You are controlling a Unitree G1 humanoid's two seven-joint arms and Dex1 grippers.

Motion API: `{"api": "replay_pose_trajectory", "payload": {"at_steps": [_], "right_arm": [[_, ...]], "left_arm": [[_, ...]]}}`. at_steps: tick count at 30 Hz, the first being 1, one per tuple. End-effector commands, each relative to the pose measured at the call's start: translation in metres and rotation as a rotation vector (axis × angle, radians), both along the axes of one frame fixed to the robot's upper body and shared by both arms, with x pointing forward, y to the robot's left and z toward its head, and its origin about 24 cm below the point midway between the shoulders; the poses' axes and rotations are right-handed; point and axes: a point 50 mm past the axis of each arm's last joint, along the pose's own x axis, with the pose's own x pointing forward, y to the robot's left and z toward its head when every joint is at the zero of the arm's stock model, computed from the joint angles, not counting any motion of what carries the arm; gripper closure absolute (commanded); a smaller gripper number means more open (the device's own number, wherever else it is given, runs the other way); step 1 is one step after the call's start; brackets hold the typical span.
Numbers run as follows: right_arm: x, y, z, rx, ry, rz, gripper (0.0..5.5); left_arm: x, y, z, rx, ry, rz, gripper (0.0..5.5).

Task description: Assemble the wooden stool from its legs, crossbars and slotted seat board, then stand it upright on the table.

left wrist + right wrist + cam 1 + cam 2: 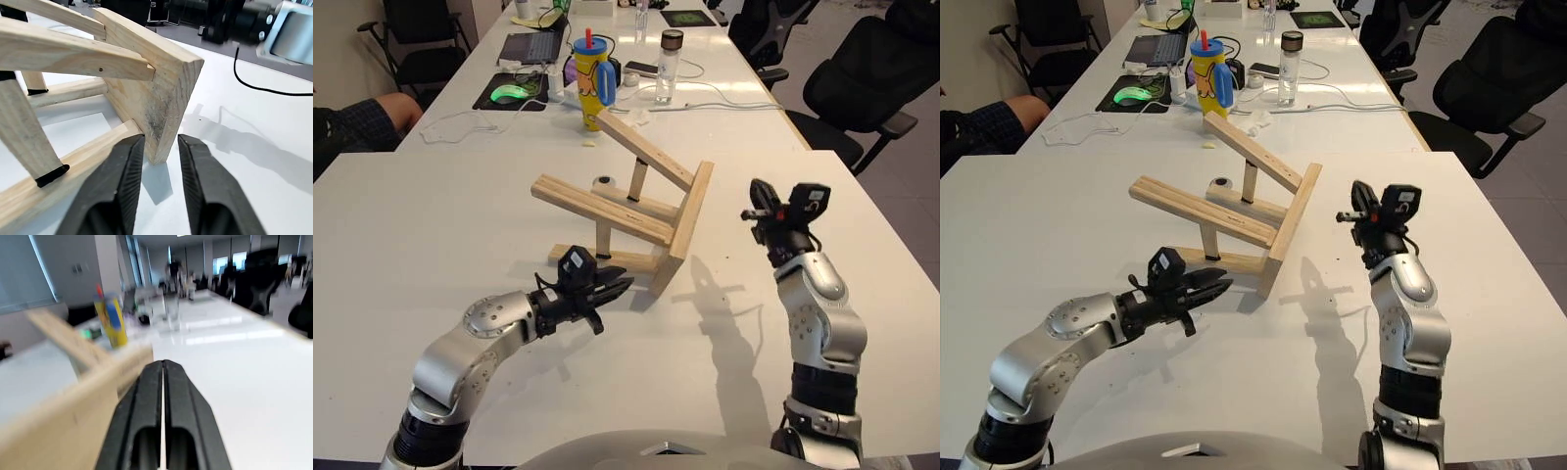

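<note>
In the middle of the white bench [421, 245] the wooden stool [636, 211] lies tipped on its side. Its seat board [691, 217] stands on one edge and leans, and the legs [597, 201] stick out toward the robot's left. Two lower legs rest on the bench, the other two are held up off it, and short crossbars [603, 238] join them.

The left hand [625, 285] is raised off the bench, near the seat board's near end. Its fingers [124, 171] are a narrow gap apart, both short of the seat board, with nothing between them.

The right hand [759, 196] is raised off the bench to the right of the stool, apart from it, with its two fingers [149, 396] closed flat together and nothing between them.

Just behind the stool lies a small round thing [602, 182]. Farther back stand a yellow cup [592, 88], a clear bottle [668, 67] and a laptop [530, 46].
</note>
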Motion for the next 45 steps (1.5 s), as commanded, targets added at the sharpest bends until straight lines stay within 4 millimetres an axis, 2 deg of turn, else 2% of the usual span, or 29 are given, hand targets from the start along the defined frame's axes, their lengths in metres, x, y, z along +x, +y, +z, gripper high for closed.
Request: {"api": "replay_pose_trajectory", "payload": {"at_steps": [1, 4, 7, 9, 14, 19, 23, 27, 30, 33, 37, 41, 45], "right_arm": [[-0.02, 0.048, -0.035, -0.004, 0.245, 0.308, 5.5], [-0.014, 0.074, -0.021, 0.05, 0.184, 0.385, 5.5], [-0.009, 0.089, -0.002, 0.111, 0.101, 0.434, 5.5], [-0.009, 0.087, -0.004, 0.08, 0.116, 0.43, 5.5], [-0.017, 0.068, -0.031, -0.002, 0.241, 0.412, 5.5], [-0.018, 0.058, -0.046, -0.031, 0.285, 0.403, 5.5], [-0.015, 0.051, -0.049, -0.031, 0.284, 0.383, 5.5], [-0.014, 0.049, -0.05, -0.019, 0.287, 0.375, 5.5], [-0.013, 0.053, -0.051, -0.017, 0.289, 0.395, 5.5], [-0.01, 0.058, -0.05, -0.018, 0.285, 0.424, 5.5], [-0.006, 0.058, -0.048, -0.022, 0.276, 0.433, 5.5], [-0.006, 0.059, -0.049, -0.025, 0.278, 0.44, 5.5], [-0.006, 0.06, -0.051, -0.023, 0.282, 0.443, 5.5]], "left_arm": [[0.004, -0.003, -0.01, 0.055, -0.046, 0.036, 3.66], [0.007, -0.004, -0.016, 0.079, -0.041, 0.043, 3.22], [0.009, -0.008, -0.021, 0.095, -0.036, 0.048, 2.89], [0.012, -0.009, -0.023, 0.116, -0.048, 0.055, 2.89], [0.027, 0.007, -0.021, 0.18, -0.145, 0.174, 2.89], [0.014, 0.023, -0.014, 0.179, -0.264, 0.2, 2.89], [0.009, 0.03, -0.01, 0.178, -0.335, 0.249, 2.3], [0.03, 0.051, -0.012, 0.17, -0.349, 0.335, 1.75], [0.046, 0.051, -0.022, 0.146, -0.307, 0.318, 1.34], [0.056, 0.044, -0.034, 0.137, -0.264, 0.261, 1.34], [0.054, 0.037, -0.04, 0.117, -0.217, 0.191, 1.34], [0.061, 0.037, -0.04, 0.083, -0.201, 0.238, 1.34], [0.067, 0.032, -0.039, 0.059, -0.2, 0.246, 1.95]]}}
